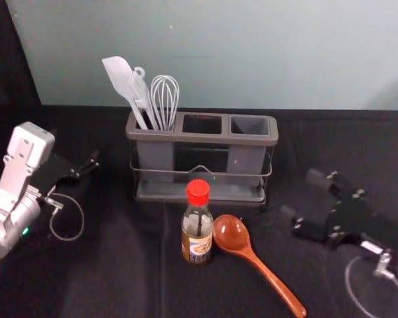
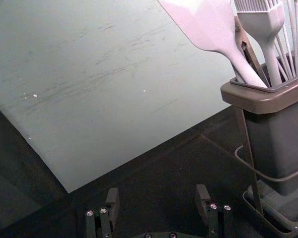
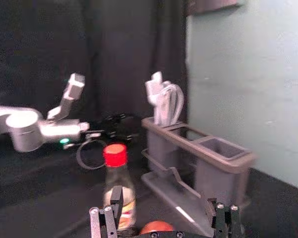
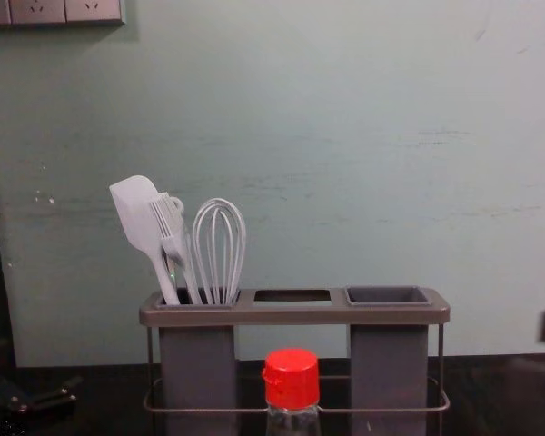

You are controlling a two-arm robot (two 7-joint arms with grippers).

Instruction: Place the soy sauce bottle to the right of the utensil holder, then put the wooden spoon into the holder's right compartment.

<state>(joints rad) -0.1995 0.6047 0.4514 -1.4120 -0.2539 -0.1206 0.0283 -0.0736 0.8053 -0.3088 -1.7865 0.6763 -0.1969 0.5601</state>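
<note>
In the head view, see a clear glass soy sauce bottle with a red cap upright in front of the grey plastic utensil holder, with a brown wooden spoon lying to its front right. Find the left gripper left of the holder, the right gripper at its front right. In the left wrist view, see the left gripper with fingers spread. In the right wrist view, see the right gripper likewise spread. In the chest view, find the bottle before the holder's middle.
</note>
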